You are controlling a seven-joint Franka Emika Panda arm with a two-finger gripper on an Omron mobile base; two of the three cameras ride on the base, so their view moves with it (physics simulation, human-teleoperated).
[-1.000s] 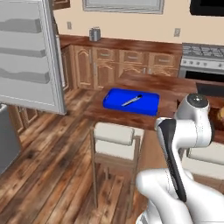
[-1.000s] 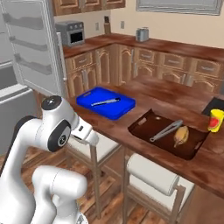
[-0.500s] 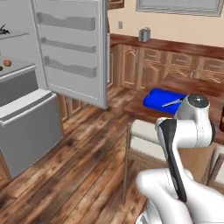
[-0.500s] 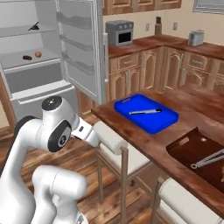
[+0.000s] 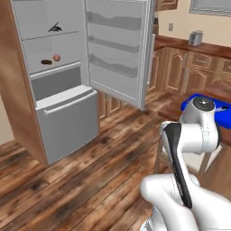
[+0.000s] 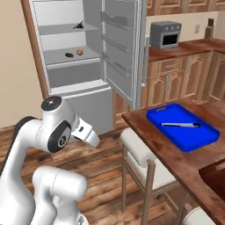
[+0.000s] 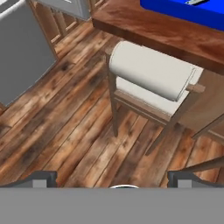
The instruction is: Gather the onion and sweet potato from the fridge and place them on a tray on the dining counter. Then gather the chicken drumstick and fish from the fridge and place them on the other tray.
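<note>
Fetch step, nothing picked: tool [image 7: 112, 179] wide open and empty, next a reach into the fridge [image 6: 66, 44] for the onion [image 6: 79, 52].

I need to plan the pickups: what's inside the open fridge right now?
In the fridge, the onion and sweet potato sit side by side on the middle shelf; a dark item lies above. The drawer hides anything lower.

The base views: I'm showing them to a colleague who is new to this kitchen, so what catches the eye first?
The fridge stands wide open at upper left, with the onion and sweet potato side by side on a middle shelf. The bright blue tray sits on the dining counter at right, a slim utensil lying in it.
</note>
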